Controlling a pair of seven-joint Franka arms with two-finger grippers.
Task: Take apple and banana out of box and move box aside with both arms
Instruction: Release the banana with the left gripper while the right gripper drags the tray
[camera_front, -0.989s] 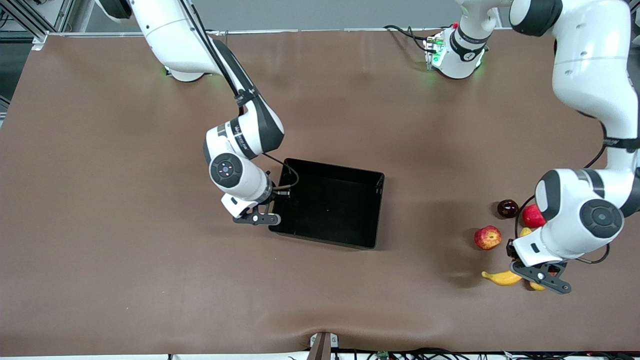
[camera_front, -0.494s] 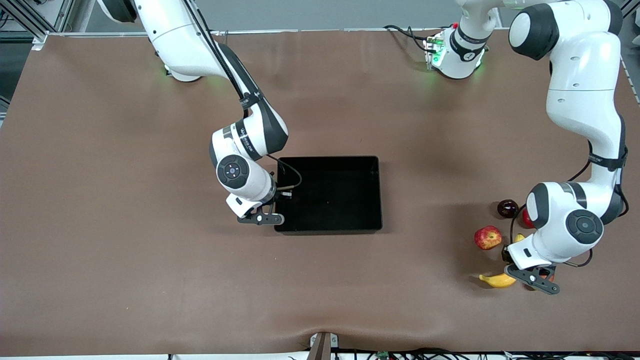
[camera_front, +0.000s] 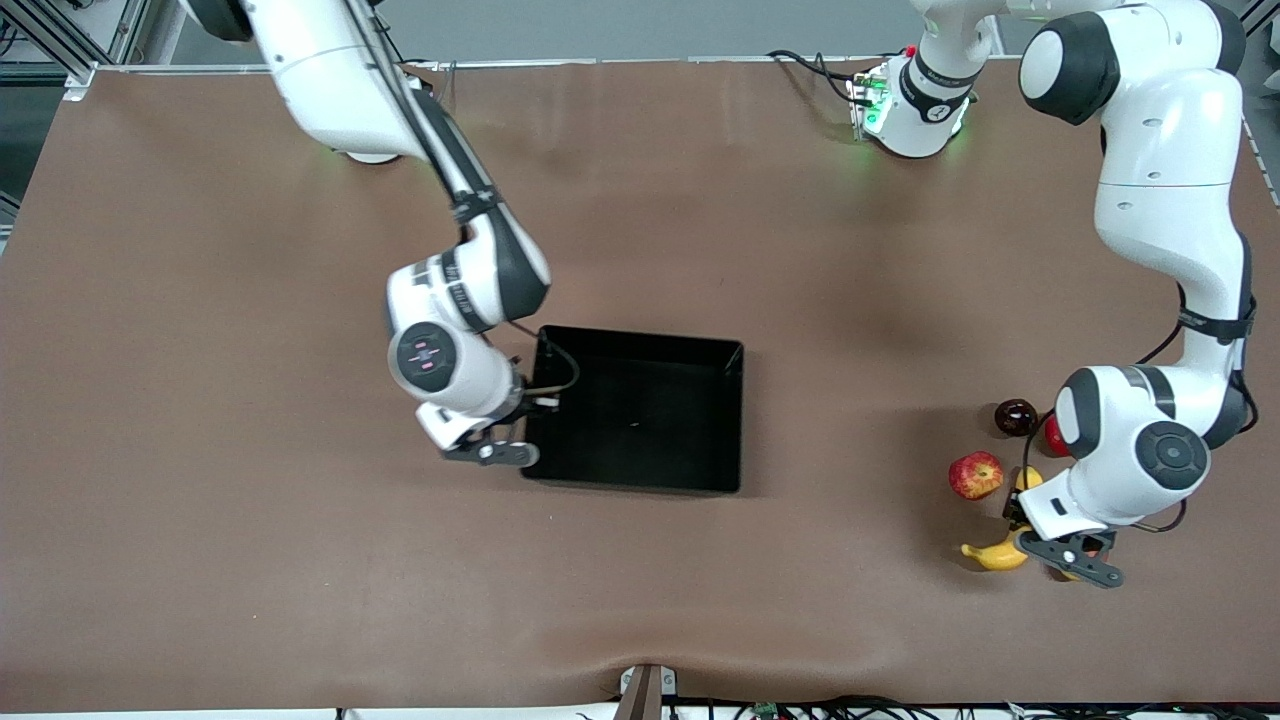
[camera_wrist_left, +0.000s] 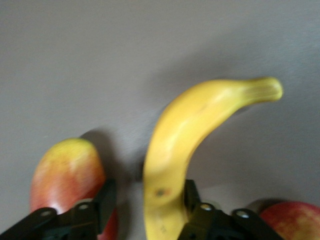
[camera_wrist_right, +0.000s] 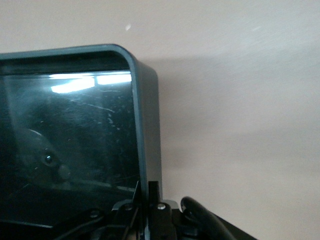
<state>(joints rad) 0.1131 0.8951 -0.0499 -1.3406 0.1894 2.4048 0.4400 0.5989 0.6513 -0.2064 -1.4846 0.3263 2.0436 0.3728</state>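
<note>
Box empty at table centre; right gripper clenched on wall at right arm's end, so moving aside seems underway.

Apple and banana out on table toward left arm's end, near each other.

Left gripper fingers parted astride banana, apparently coming down to grasp it.

Mango and other fruits partly hidden under left arm.

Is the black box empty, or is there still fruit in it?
Empty. The box shows only its bare black floor; the apple and banana lie on the table toward the left arm's end.
</note>
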